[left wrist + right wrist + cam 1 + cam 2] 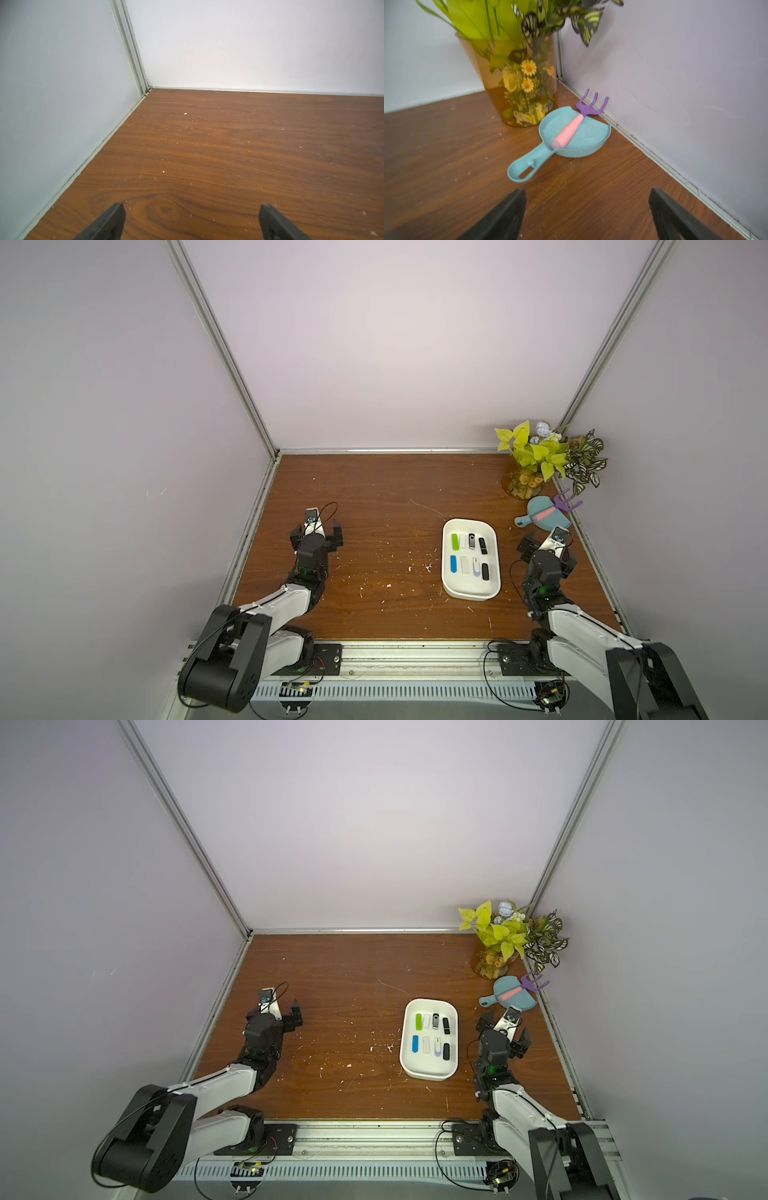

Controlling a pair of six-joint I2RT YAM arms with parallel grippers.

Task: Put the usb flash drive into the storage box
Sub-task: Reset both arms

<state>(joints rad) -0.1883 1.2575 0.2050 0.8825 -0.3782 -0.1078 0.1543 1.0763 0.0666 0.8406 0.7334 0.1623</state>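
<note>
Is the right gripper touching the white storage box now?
Apart. In both top views, a strip of table shows between the right gripper and the storage box rim.

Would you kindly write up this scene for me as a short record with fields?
box: white, on the table, toward the right arm
drives: eight inside the box, two rows of four
left gripper: open, empty, over bare table
right gripper: open, empty, facing the dustpan
dustpan: teal, rake lying across it, beside the vase
task: no drive visible outside the box
</note>
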